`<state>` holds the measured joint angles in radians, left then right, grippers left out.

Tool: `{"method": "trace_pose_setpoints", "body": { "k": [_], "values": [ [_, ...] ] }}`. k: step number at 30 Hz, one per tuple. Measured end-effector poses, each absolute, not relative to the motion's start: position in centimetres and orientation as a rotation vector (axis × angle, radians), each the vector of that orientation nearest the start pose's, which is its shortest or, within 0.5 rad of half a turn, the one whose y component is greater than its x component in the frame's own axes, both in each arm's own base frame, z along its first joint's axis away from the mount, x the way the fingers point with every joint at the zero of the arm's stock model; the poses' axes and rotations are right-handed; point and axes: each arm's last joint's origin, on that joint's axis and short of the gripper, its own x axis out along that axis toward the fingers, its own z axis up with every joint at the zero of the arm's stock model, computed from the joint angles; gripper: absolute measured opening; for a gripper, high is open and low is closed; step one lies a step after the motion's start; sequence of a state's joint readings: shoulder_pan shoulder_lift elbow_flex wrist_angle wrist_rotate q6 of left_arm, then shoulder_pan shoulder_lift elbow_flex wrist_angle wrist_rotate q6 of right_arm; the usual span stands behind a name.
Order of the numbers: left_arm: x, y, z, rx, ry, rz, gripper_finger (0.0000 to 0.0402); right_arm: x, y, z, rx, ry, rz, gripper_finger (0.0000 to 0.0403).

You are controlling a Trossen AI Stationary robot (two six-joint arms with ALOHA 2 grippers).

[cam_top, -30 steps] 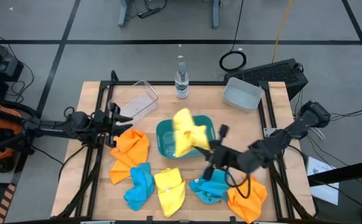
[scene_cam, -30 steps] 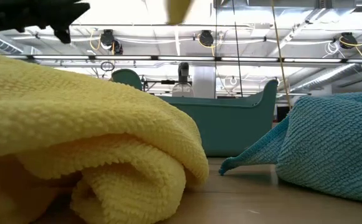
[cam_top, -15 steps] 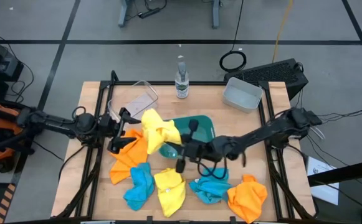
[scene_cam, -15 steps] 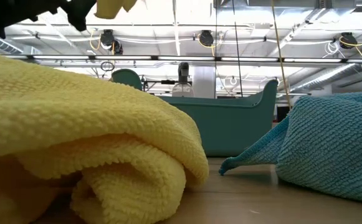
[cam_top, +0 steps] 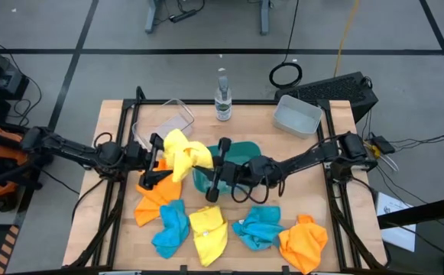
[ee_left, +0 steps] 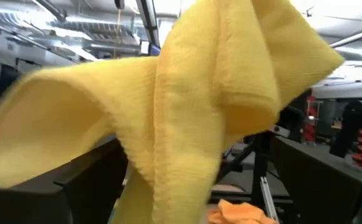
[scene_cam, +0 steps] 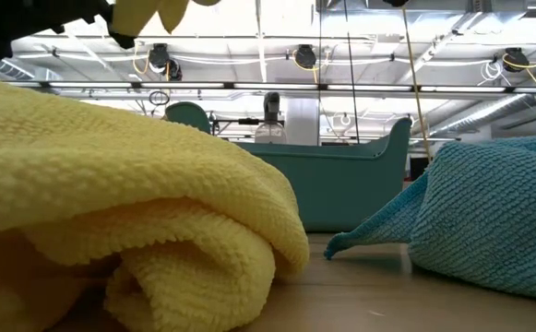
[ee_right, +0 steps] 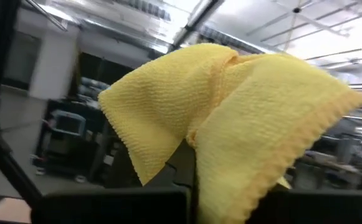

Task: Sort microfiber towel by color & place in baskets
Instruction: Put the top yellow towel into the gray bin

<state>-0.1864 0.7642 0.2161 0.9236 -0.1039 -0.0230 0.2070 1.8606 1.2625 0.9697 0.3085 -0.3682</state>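
A yellow towel (cam_top: 182, 151) hangs in the air left of the teal basket (cam_top: 244, 155), with my right gripper (cam_top: 206, 165) shut on it. My left gripper (cam_top: 156, 160) stands open at the towel's left side. The left wrist view shows the towel (ee_left: 193, 106) between the wide-spread fingers; whether they touch it I cannot tell. The clear basket (cam_top: 165, 122) stands at the far left, the pale grey basket (cam_top: 296, 116) at the far right. In the low view the held towel's lower edge (scene_cam: 157, 11) shows at the top. My right gripper pinches a bunched part of the yellow towel (ee_right: 196, 163) between its two shut fingers, with several layers gathered there. The fingers come in about level from the table's right. The towel is lifted clear of the table, its loose folds drooping slack toward my left gripper.
Loose towels lie along the near half of the table: orange (cam_top: 157, 195), blue (cam_top: 170, 226), yellow (cam_top: 208, 234), blue (cam_top: 258, 228) and orange (cam_top: 304, 243). A clear bottle (cam_top: 222, 99) stands at the far middle.
My right gripper has carried the yellow towel from above the teal basket toward the table's left, up to my left gripper. My left gripper has moved a little toward the right, and the towel now hangs between its fingers.
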Motion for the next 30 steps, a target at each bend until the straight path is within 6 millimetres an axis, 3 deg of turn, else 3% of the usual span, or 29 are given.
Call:
{"method": "trace_pose_setpoints", "body": {
  "k": [10,18,24,30],
  "values": [
    [18.5,-4.2,25.2,0.006,-0.397,-0.095,0.0393,42.1,6.3,29.2,-0.233,-0.290,-0.167,0.0016],
    [21.2,-5.7,25.6,0.099,-0.343,-0.007,0.0387,42.5,6.1,28.0,-0.266,-0.237,-0.282,0.0016],
    [21.3,-5.8,25.6,0.098,-0.337,-0.012,0.0331,42.4,6.7,28.0,-0.287,-0.227,-0.290,0.0032],
    [20.9,-5.9,25.9,0.088,-0.335,-0.024,0.0240,41.9,8.2,28.1,-0.266,-0.198,-0.376,0.0111]
  ]
}}
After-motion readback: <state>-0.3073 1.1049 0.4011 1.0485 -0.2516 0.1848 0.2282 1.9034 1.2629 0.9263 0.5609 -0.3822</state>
